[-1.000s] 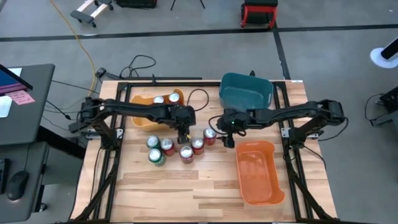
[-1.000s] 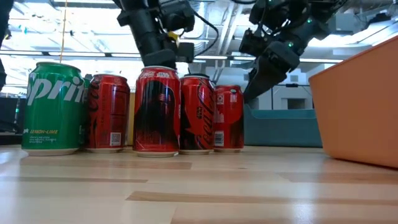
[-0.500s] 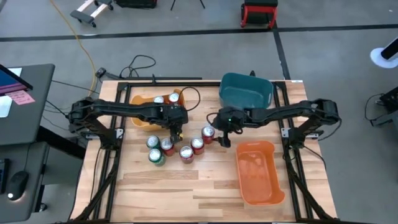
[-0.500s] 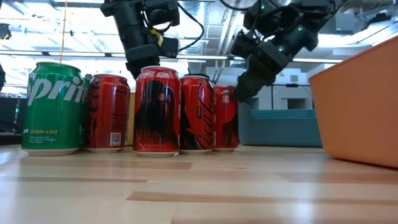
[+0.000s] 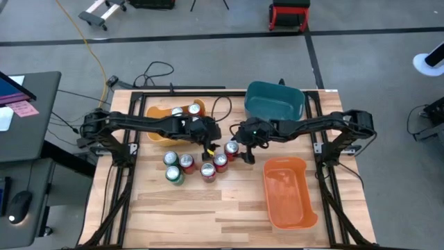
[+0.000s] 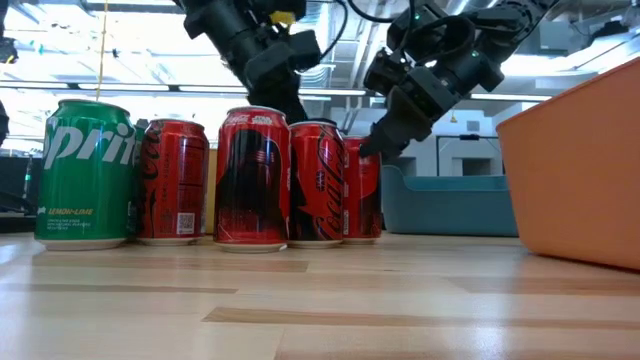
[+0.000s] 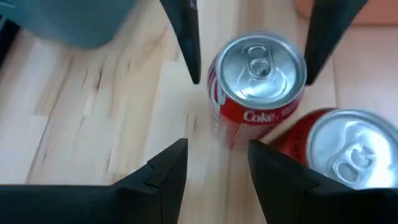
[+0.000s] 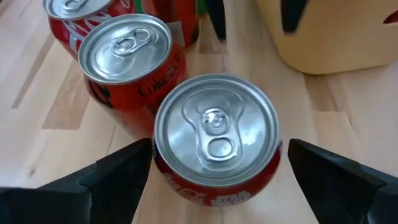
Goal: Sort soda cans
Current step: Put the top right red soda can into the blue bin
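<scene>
R gripper (image 8: 214, 177) was held wide astride red Coke can (image 8: 214, 134); neighbouring can (image 8: 127, 53) could be knocked. L gripper (image 7: 214, 165) was part-open, empty.

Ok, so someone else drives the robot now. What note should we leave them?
Right hand: open, fingers on either side of a red can, not gripping yet.
Left hand: open and empty, hovering beside that can.
Done: at least two cans sit in the yellow bin.
Left: six cans stand on the table, including a green can. The teal bin and orange bin look empty.
</scene>
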